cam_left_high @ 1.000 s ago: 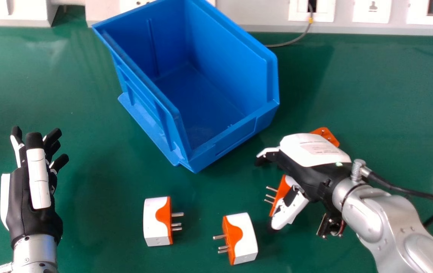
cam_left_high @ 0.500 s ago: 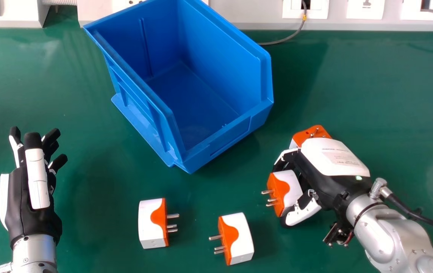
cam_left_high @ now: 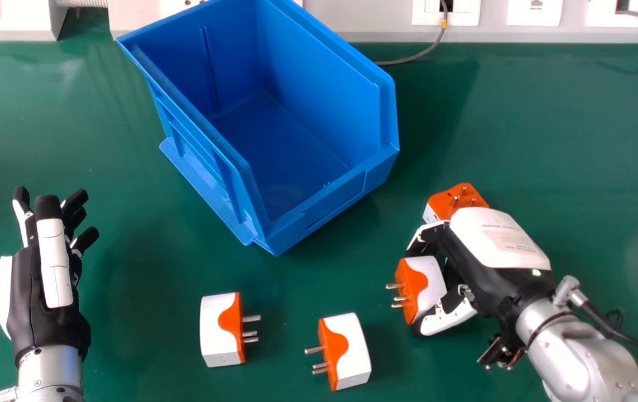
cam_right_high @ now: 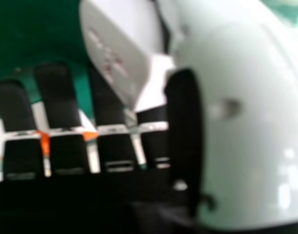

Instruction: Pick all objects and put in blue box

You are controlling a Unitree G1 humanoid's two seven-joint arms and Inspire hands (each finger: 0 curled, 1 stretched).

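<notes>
pinching a boxy white-and-orange plastic plug, the right hand, fingers half-curled, could drop it if its thumb slips.

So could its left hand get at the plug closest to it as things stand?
Probably, yes: the left hand looks open and nothing stands between it and that plug, though its reach is hard to judge.
</notes>
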